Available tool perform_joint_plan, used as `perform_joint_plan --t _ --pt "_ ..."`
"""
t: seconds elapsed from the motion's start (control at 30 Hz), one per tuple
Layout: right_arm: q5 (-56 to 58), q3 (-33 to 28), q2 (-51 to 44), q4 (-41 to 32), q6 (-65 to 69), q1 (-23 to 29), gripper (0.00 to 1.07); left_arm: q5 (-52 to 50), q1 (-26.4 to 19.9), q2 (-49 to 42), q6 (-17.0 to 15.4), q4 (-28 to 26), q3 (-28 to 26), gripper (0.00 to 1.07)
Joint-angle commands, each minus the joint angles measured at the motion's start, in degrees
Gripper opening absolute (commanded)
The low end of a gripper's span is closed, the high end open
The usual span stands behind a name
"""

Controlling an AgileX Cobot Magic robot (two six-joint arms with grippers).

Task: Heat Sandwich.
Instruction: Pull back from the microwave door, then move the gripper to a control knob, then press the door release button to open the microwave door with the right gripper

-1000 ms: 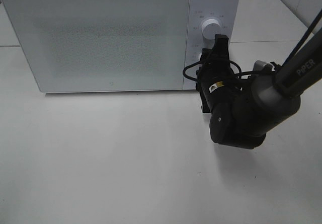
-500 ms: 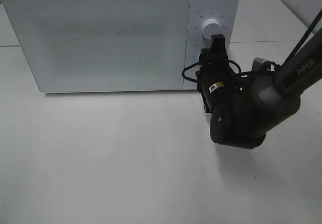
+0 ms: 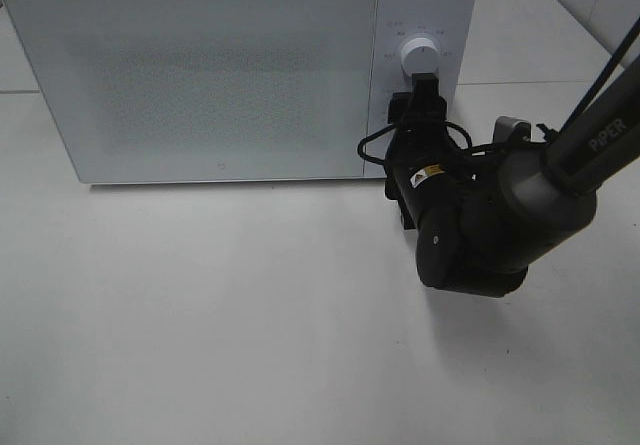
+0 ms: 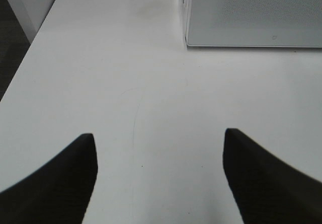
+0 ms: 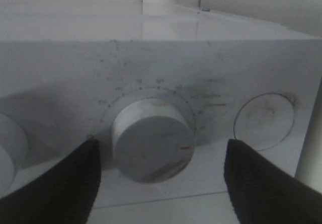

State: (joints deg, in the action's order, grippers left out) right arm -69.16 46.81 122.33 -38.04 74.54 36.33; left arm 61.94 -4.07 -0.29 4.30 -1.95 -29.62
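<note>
- Microwave (image 3: 200,75) stands at the back of the table (image 4: 151,58), door shut. The speckled door panel hides the inside.
- Sandwich: not visible in any view. Judgement: it is probably behind the shut door, but this can't be confirmed.
- Right claw (image 5: 160,181) is at the control panel with its fingers spread wide. A white dial (image 5: 152,139) with a red mark sits between them, and neither finger touches it. It holds nothing.
- Left claw (image 4: 158,178) is spread wide over bare table, empty, well clear of the microwave's near corner.
- Step in hand, as I read it: setting the heating dial.

Risks from here:
- The dial is smooth and shallow. If the claw closes off-centre, the fingers could slip round it without turning it, and no heat would be set.
- Too much twist would set too long a time.
- Pressing in toward the panel could push the microwave back along the table.
- The loose cable loop (image 3: 372,145) beside the claw hangs close to the panel edge and could catch as the wrist rotates.
</note>
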Motion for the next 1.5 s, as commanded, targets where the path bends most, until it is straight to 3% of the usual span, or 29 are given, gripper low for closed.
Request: perform_joint_plan --t 0.03,0.3,0.77,1.17,1.5 --pt "-10.94 0.63 -1.60 3.15 -1.72 -0.23 0.75 -0.74 -0.17 -1.03 -0.52 -0.29 0.06 0.68" --pt "-10.89 -1.38 -3.90 4.81 -1.95 -0.11 0.72 -0.74 -0.17 -1.03 -0.52 -0.29 0.06 0.68" --pt "-10.89 -13.69 -12.20 10.54 -7.45 -0.11 0.71 -0.74 -0.17 -1.03 -0.52 -0.29 0.06 0.68" --pt "-10.03 -22.52 -25.10 13.46 -39.30 -0.11 0.71 -0.74 -0.17 -1.03 -0.52 -0.29 0.06 0.68" --pt "9.28 -23.09 -35.18 17.88 -71.51 -0.29 0.70 -0.74 -0.17 -1.03 -0.52 -0.29 0.06 0.68"
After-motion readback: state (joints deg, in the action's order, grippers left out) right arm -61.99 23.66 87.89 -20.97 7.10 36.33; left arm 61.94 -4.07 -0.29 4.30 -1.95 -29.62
